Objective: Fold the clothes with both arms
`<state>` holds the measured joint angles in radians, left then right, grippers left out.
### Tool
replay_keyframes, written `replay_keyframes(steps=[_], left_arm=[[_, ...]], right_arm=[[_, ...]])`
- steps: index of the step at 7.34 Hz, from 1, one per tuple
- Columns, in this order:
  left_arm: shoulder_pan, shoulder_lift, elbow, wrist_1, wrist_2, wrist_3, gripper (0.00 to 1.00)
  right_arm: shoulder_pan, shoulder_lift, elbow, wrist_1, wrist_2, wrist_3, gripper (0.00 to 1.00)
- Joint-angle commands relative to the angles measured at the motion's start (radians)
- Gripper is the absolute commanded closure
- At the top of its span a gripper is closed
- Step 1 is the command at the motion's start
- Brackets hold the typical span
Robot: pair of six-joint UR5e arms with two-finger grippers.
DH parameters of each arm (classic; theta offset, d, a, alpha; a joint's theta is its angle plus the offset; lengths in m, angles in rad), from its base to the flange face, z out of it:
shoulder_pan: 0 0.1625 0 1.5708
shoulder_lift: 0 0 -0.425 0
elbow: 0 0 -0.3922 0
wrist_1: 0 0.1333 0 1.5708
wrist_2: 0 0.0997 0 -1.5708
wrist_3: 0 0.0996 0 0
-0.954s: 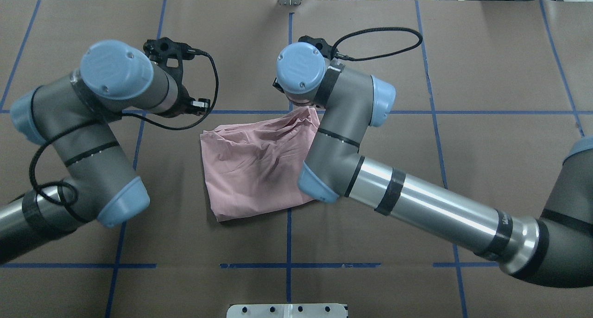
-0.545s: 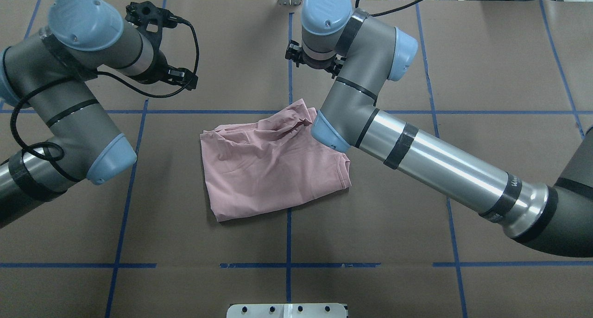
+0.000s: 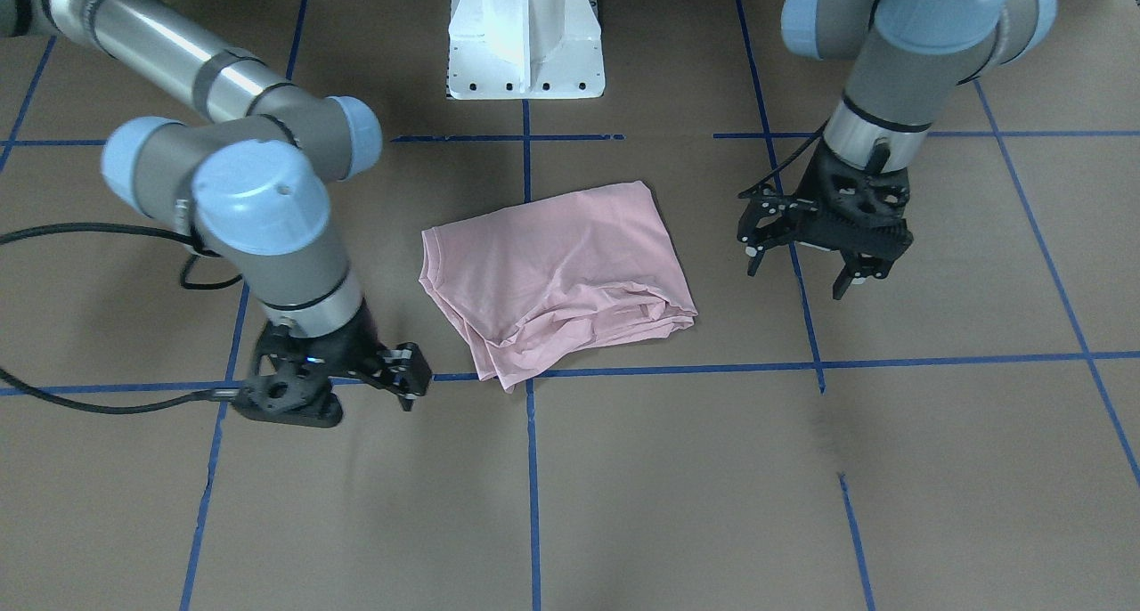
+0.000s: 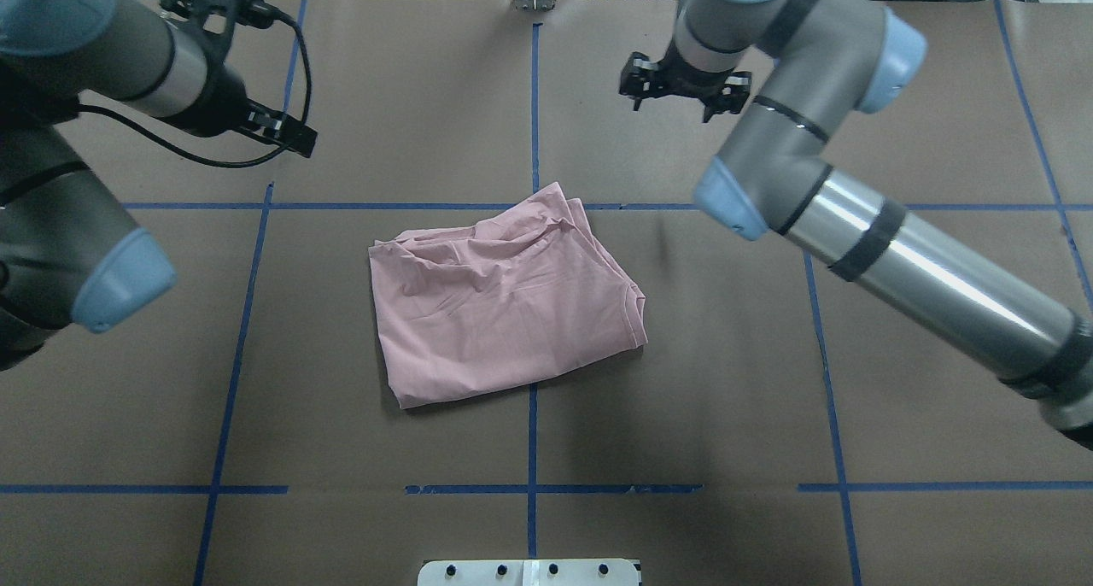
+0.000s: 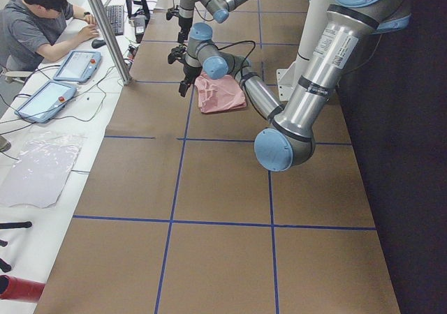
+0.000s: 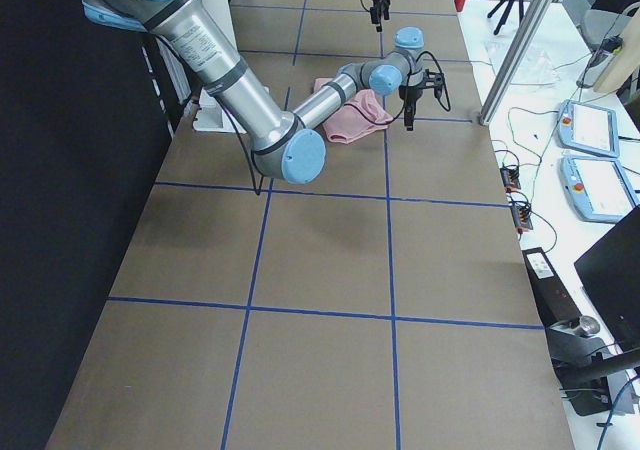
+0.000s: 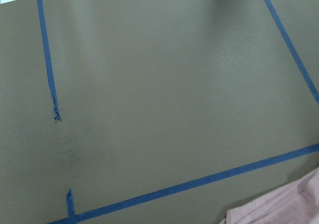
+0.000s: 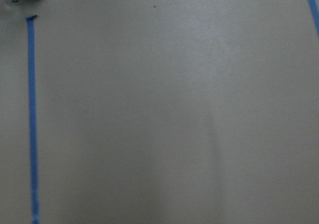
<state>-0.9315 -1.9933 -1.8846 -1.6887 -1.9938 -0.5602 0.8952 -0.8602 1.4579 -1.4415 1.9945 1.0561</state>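
One wrinkled, pale pink fabric T-shirt (image 4: 504,304) lies roughly folded mid-frame on my brown paper worktop (image 4: 768,398). I see black left fingers (image 3: 844,281) and right fingers (image 4: 710,108) spread, empty, near the overhead frame's top.

Seen from overhead, the T-shirt (image 4: 504,300) lies on the table (image 4: 768,355) at the middle of the frame. The left gripper (image 4: 293,137) is at the upper left and the right gripper (image 4: 672,108) at the upper right of centre, both well apart from the T-shirt. A white mounting plate (image 4: 529,571) sits at the bottom edge, below the T-shirt. In the left side view a person (image 5: 42,24) sits at the upper left, beside the table.
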Motion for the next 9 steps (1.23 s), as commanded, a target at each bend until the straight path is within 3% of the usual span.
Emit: replay_keyframes(steps=[1,3,4,6,7,9], left_arm=[[-0.21,0.156,-0.053,0.003,-0.11,0.357,0.0],[-0.477,0.314,-0.022,0.003,-0.195,0.746,0.0],[-0.595,0.371,0.025,-0.003,-0.279,0.776,0.0],[-0.638,0.488,0.024,-0.011,-0.301,0.771,0.0],[-0.638,0.519,0.085,-0.011,-0.301,0.77,0.0],[-0.647,0.53,0.128,-0.002,-0.303,0.781,0.0]], right_arm=[[0.233,-0.29,0.262,-0.142,0.175,-0.46,0.0],[0.472,-0.568,0.282,-0.132,0.274,-0.936,0.0],[0.579,-0.68,0.279,-0.132,0.294,-1.093,0.0],[0.662,-0.866,0.276,-0.099,0.333,-1.117,0.0],[0.663,-0.948,0.262,-0.077,0.334,-1.119,0.0],[0.663,-0.979,0.253,-0.008,0.345,-1.122,0.0]])
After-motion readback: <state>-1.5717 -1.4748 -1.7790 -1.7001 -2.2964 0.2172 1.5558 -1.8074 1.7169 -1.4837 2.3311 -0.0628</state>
